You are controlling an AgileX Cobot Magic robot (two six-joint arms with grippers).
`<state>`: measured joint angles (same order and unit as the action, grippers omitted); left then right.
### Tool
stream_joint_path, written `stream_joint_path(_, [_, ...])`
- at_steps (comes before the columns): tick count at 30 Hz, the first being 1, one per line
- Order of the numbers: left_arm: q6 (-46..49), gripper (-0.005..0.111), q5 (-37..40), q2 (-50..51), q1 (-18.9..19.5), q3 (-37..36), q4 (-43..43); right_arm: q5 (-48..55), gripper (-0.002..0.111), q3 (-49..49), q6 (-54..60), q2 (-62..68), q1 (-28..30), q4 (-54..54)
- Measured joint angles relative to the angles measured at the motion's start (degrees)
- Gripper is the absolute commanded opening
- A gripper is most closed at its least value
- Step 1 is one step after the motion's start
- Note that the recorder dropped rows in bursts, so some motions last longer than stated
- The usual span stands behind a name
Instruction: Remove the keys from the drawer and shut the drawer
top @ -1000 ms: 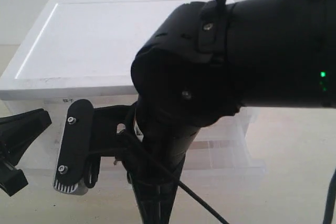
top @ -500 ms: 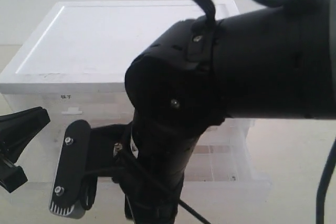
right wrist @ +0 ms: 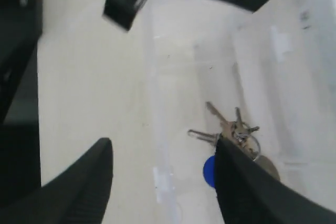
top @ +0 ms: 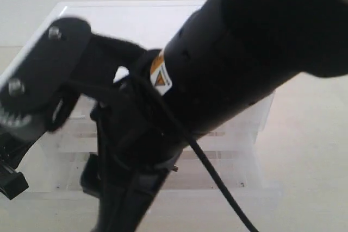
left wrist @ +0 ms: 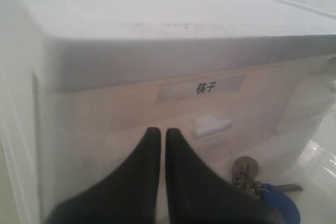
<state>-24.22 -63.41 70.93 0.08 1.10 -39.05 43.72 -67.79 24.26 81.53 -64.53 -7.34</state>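
The keys (right wrist: 234,128), silver with a blue fob (right wrist: 209,171), lie on the floor of the drawer (right wrist: 157,103), which stands pulled out from the cabinet. My right gripper (right wrist: 164,150) hangs open above the drawer's front wall. One finger (right wrist: 239,182) is over the keys and the other (right wrist: 92,174) is outside the drawer. My left gripper (left wrist: 158,134) is shut and empty, pointing at the cabinet front, with the keys (left wrist: 245,173) well off to its right. In the exterior view my right arm (top: 244,52) hides most of the keys; only a key's tip shows at the arm's edge.
The cabinet has a white top (top: 163,12) and translucent upper drawers, one with a label (left wrist: 206,88) and a small white tab handle (left wrist: 211,125). The pulled-out drawer's own tab handle (right wrist: 159,179) sits between my right fingers. The table around is pale and bare.
The lowest drawer's front has come further out. My right arm has swung, its wrist block rising toward the upper left of the exterior view. The left gripper has stayed put.
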Motion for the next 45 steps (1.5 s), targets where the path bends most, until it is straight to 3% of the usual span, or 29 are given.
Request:
stream_joint_path(5, [0.0,0.005,0.0,0.0,0.0,0.0,0.0,-1.6,0.051,-0.1,-18.6,1.3,0.0,10.4])
stream_joint_path(15, [0.0,0.005,-0.1,0.0,0.0,0.0,0.0,-0.4,0.052,-0.1,-35.5,12.7,-0.2,22.3])
stream_joint_path(17, [0.0,0.005,-0.3,0.0,0.0,0.0,0.0,-1.2,0.057,-0.1,-40.3,13.8,-0.5,26.1])
stream_joint_path(20, [0.0,0.005,-0.6,0.0,0.0,0.0,0.0,-2.7,0.062,-0.1,-43.7,14.8,-0.5,28.3])
stream_joint_path(35, [-0.1,0.005,-0.6,0.0,0.0,0.0,0.0,-4.9,0.062,-1.1,-56.5,20.1,1.6,29.5])
stream_joint_path(45, [-0.1,0.005,-0.6,0.0,0.0,0.0,0.0,-1.8,0.029,-1.5,-51.1,20.0,1.9,27.3])
